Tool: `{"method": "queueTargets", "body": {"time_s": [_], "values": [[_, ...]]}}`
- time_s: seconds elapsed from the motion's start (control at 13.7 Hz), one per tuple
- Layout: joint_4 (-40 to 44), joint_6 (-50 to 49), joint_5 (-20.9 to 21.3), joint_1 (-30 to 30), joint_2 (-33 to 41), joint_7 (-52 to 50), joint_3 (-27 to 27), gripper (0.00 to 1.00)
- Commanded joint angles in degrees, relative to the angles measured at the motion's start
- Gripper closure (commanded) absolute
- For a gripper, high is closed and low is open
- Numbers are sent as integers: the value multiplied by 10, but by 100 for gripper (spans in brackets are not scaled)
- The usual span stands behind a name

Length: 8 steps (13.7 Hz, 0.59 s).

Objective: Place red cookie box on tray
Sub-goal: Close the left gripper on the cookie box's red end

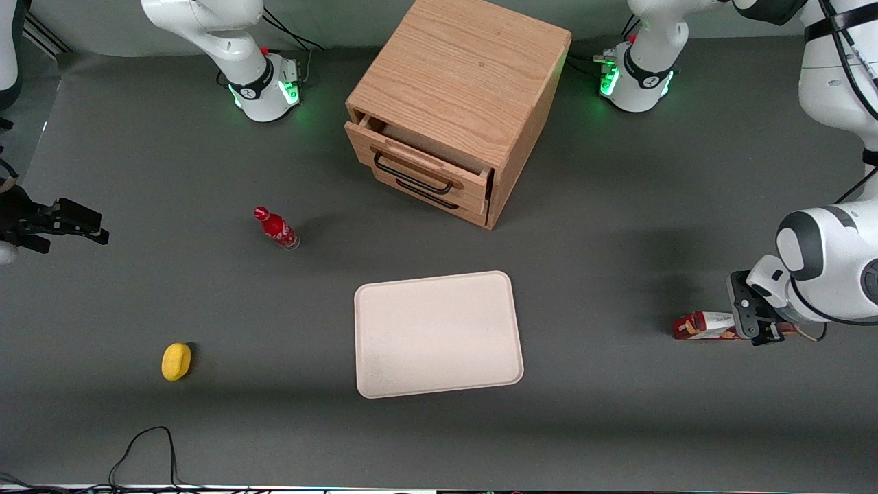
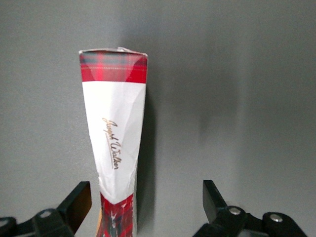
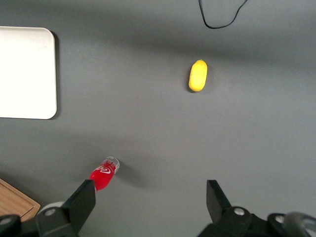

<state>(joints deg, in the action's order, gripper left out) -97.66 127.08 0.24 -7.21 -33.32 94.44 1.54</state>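
Inspection: carton not yet gripped, tray bare.

The flat pale beige-pink tray with rounded corners (image 1: 439,334) lay nearer the front camera than the oak drawer cabinet (image 1: 458,103). Well apart from it, toward the working arm's end of the table, the long, thin dark-red cookie box with a white patch (image 1: 705,325) lay on the grey mat. The left arm's black two-finger gripper (image 2: 147,205) hung over it, fingers spread wide, the box nearer one finger. Judged light, thin-walled and crushable; best pinched gently across its narrow width near mid-length.
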Motion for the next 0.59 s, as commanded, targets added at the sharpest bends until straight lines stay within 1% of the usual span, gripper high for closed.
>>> {"method": "queueTargets", "body": {"time_s": [0.0, 0.22, 0.29, 0.37, 0.44, 0.51], "values": [[-10, 30, -12, 3, -1, 24, 0, 1], [-8, 51, -14, -1, -16, 26, -2, 3], [-7, 51, -14, 0, -17, 26, -3, 14], [-7, 51, -14, 1, -17, 26, -2, 40], [-7, 52, -14, 2, -17, 26, -2, 99], [-8, 59, -14, 0, -17, 25, -2, 100]]}}
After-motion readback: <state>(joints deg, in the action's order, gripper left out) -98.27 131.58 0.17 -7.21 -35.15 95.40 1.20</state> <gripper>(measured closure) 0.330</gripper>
